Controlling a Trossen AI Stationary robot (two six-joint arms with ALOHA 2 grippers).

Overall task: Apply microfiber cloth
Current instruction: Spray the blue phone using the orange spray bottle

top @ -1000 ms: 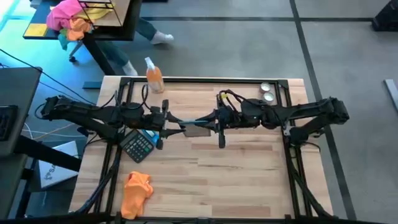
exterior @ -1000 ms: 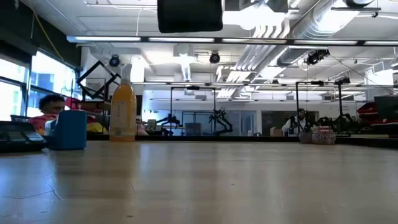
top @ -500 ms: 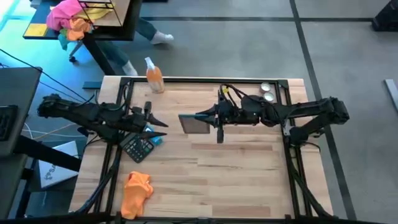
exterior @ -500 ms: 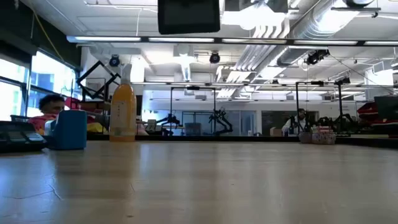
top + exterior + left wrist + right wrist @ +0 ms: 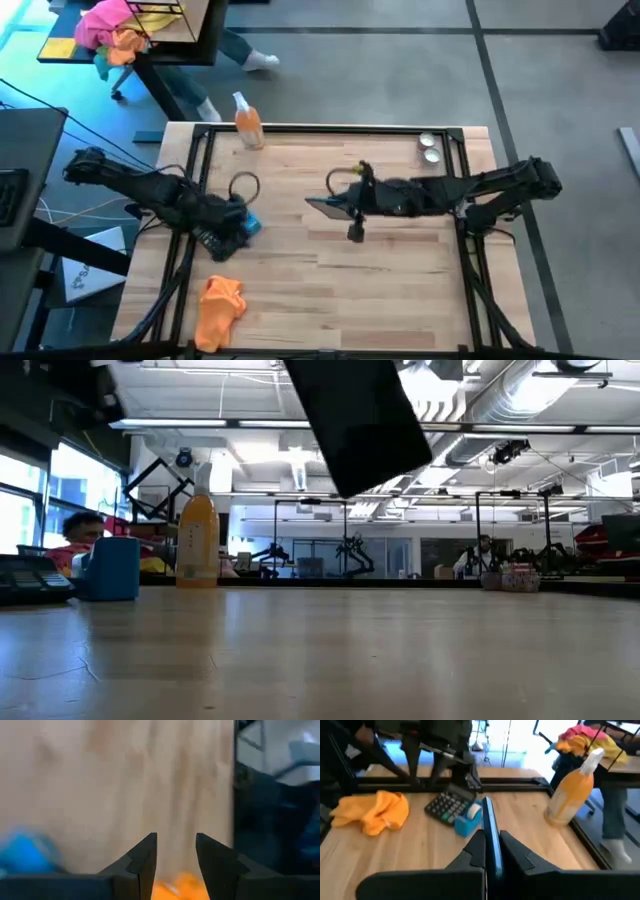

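1. The microfiber cloth (image 5: pixel 219 308) lies crumpled on the worktop (image 5: pixel 380 280), near the front edge on the left arm's side. It sits just past the calculator (image 5: pixel 217 240) from the left hand (image 5: pixel 238 226), nearer the worktop's front, and touches neither the hand nor the calculator.

2. The left hand hangs above the calculator and the blue block (image 5: pixel 249 226) beside it. In its wrist view the two dark fingers (image 5: pixel 141 865) stand a narrow gap apart with nothing between them, and a patch of orange shows low at the picture's bottom edge, so the cloth is partly in the hand's view.

3. The right hand (image 5: pixel 336 205) is at mid-worktop, well apart from the cloth, and grips a thin dark flat panel (image 5: pixel 324 207) by one edge. Its wrist view shows the panel (image 5: pixel 489 840) edge-on between the fingers; in the low view it hangs tilted, clear of the worktop.

4. The cloth looks light, soft and limp. It should bunch and drape rather than hold a shape, and it will probably slide on the smooth wood if pushed from the side.

5. The raised folds of the heap, the thick middle ridge in particular, look like the best place to pinch. A flat hem lying on the wood would likely slip out from under the fingertips.

6. The present gap looks narrow for that ridge, so widening first seems wise. The spray bottle (image 5: pixel 247 122) at the far edge stands well clear of this reach.
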